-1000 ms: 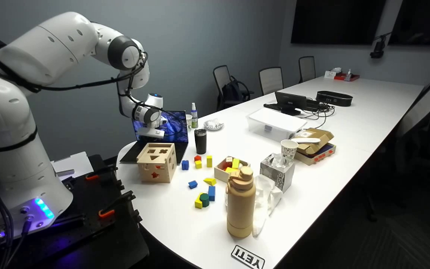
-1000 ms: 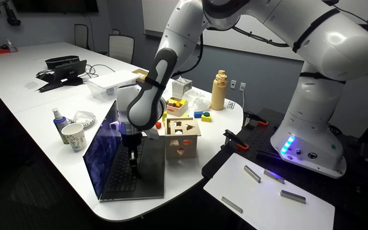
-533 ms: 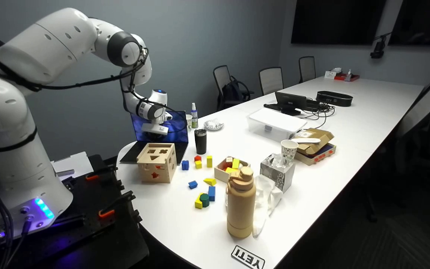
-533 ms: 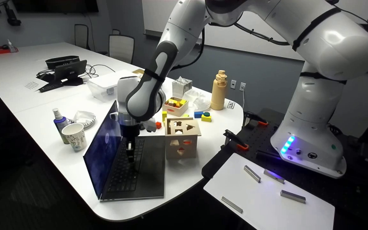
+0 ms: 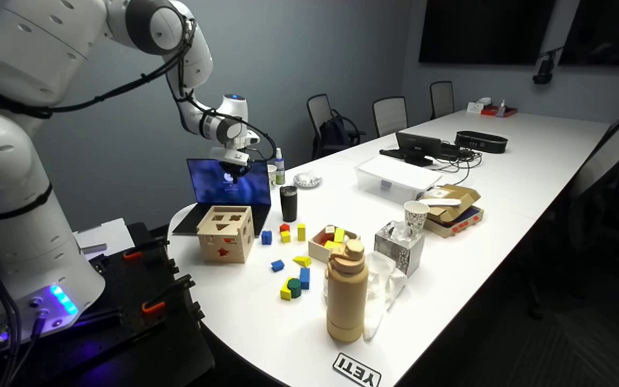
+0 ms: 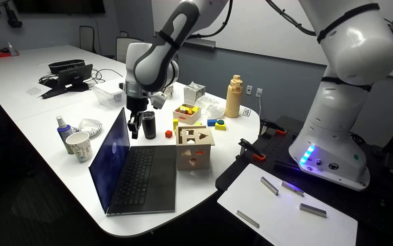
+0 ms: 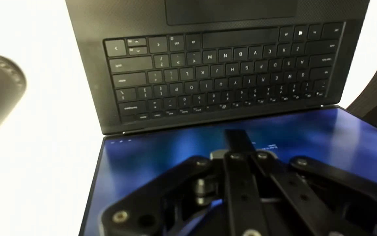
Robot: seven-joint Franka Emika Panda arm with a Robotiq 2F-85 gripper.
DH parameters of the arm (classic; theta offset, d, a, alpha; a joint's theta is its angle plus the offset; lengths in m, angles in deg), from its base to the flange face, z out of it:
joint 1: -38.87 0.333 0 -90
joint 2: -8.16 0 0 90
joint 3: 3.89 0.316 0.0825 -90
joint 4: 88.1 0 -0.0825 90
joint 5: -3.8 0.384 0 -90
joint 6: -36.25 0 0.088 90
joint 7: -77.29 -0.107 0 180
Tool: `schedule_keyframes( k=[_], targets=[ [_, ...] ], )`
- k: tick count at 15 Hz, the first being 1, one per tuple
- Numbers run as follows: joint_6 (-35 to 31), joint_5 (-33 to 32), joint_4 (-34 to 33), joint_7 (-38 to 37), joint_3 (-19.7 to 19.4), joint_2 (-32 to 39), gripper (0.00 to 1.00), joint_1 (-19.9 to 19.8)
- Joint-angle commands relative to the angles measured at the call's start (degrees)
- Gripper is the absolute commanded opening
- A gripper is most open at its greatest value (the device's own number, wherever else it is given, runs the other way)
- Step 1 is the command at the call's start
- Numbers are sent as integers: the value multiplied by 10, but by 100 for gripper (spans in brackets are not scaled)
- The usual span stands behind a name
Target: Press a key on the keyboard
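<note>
The dark keyboard (image 6: 136, 177) is part of a black laptop that stands open on the table. In an exterior view the wooden cube hides part of the keyboard deck (image 5: 188, 219). The wrist view shows the whole keyboard (image 7: 221, 70), upside down. The laptop screen (image 6: 109, 164) is lit blue with a pale round mark. My gripper (image 6: 134, 129) is above the deck, near the top of the screen, apart from the keys. Its fingers (image 7: 239, 141) are together with nothing between them, over the screen in the wrist view.
A wooden shape-sorter cube (image 6: 193, 153) stands against the laptop's front side. A black tumbler (image 6: 149, 125) stands close beside the gripper. A paper cup (image 6: 79, 146) and a spray bottle (image 6: 65, 133) are behind the screen. Several coloured blocks (image 5: 286, 236) lie on the table.
My gripper was low over the keyboard and has risen well clear of it, also shifting away toward the tumbler. The screen now shows a pale round mark that was absent a second ago.
</note>
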Motion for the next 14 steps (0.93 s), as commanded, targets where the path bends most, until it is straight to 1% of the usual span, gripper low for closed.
schedule_keyframes(
  k=[1, 4, 5, 7, 9, 10, 11, 14],
  targets=[
    [99, 34, 46, -54, -18, -117, 27, 5],
    [258, 71, 20, -78, -36, -163, 47, 6],
    [308, 93, 9, -68, -34, -173, 56, -1],
    [376, 126, -4, -51, -40, -194, 71, -2],
    [419, 147, -15, -46, -48, -207, 84, 0],
    [436, 154, -20, -46, -51, -212, 93, 1],
    [448, 158, -24, -45, -55, -215, 99, 2],
    [460, 163, -30, -39, -60, -225, 100, 5]
  ],
)
